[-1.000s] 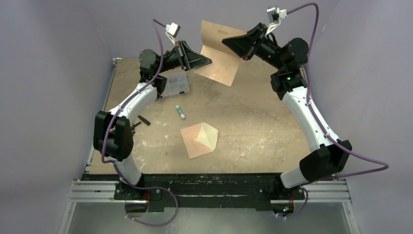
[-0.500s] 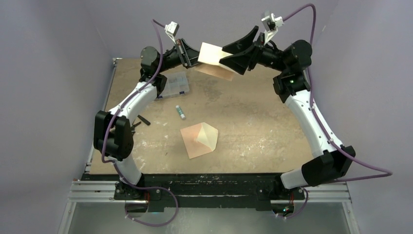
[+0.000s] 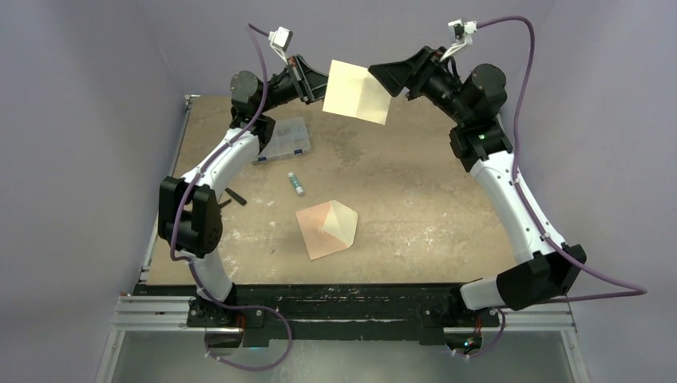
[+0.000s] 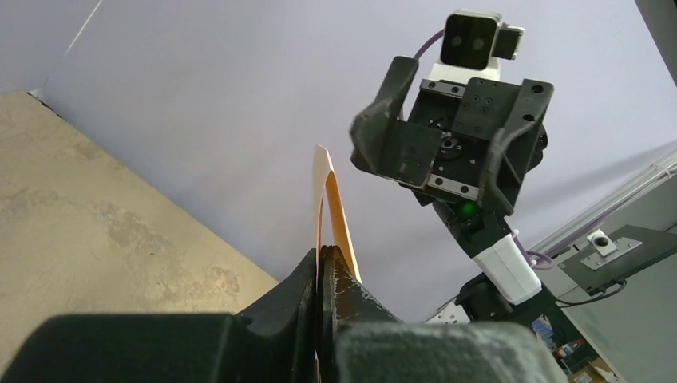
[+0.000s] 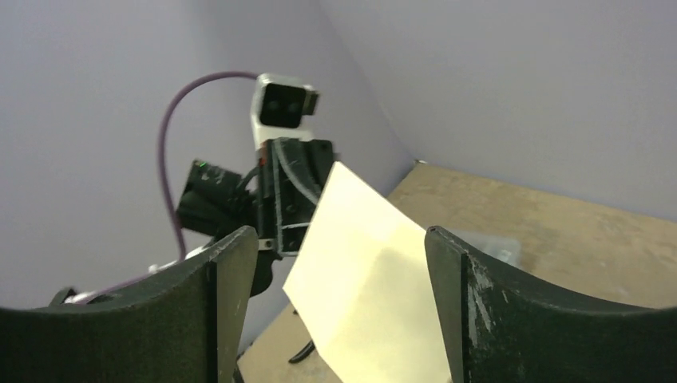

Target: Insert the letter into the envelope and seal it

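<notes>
The right claw (image 3: 382,76) has just sprung apart and stands spread beside the letter (image 3: 357,92) — now folded over and pinched at its edge by the left claw (image 4: 323,263) alone, aloft. The envelope (image 3: 326,229) lies flap-open on the desk (image 3: 415,199), well below them — insertion looks next.

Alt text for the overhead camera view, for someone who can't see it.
Two robot arms meet above the far end of the table: the left pincer is shut on the folded letter in midair, the right pincer open beside it. The envelope lies nearer, flap open.
</notes>
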Motion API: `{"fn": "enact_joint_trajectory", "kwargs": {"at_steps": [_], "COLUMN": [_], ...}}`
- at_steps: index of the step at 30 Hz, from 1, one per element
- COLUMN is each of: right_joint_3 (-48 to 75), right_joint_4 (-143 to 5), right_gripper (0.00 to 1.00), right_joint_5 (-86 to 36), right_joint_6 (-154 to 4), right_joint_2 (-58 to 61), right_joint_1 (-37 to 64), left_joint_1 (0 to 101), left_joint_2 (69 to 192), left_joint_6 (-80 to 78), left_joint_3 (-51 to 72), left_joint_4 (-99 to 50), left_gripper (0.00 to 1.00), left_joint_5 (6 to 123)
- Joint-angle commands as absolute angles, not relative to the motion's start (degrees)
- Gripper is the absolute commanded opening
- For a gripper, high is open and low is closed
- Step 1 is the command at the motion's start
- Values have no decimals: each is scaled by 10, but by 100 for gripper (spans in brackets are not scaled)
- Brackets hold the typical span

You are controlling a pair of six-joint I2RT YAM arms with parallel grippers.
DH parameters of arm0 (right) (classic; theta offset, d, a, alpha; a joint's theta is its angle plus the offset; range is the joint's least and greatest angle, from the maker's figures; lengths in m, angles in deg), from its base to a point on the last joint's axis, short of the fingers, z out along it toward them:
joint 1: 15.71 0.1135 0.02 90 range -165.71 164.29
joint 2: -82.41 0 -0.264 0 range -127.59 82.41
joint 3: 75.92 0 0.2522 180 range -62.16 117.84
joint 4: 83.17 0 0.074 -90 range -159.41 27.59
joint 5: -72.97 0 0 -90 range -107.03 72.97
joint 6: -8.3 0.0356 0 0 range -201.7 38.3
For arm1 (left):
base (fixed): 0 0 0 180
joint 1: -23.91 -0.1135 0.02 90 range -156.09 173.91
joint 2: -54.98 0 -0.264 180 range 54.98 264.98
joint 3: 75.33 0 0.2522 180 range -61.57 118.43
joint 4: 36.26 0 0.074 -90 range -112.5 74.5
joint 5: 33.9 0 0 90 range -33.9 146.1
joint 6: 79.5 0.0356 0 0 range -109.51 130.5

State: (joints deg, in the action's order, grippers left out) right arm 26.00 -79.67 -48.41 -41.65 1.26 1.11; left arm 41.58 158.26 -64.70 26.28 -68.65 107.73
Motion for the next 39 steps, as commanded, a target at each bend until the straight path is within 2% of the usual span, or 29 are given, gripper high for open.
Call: {"fn": "enact_joint_trajectory", "kwargs": {"at_steps": [1,3,7,11,16,25,35,39], "right_joint_3": [231,207,159,117,88,49,77,83], "right_joint_4": [-763,-769,-835,-922,-1024,-1149,-1123,-1223], "right_gripper": [84,91,94,94,86,94,96,95], "right_joint_5": [-326,-318,-378,-422,-440,-457,-417,-447], "right_joint_6": [-393,-382,-326,-255,-200,-124,-124,-74], "right_joint_2": [62,69,68,63,66,62,38,1], "right_joint_1": [9,9,9,9,9,6,5,5], "left_joint_1": [412,413,412,412,412,412,413,414], "left_joint_2": [1572,1569,1569,1570,1567,1557,1540,1539], "left_joint_6": [-631,-645,-702,-761,-804,-839,-875,-920], "left_joint_3": [287,287,288,295,297,308,315,316], "left_joint_4": [-705,-706,-739,-764,-791,-803,-815,-837], "left_gripper": [0,0,0,0,0,0,0,0], "left_joint_5": [1070,1059,1044,1028,1016,1002,985,971]}}
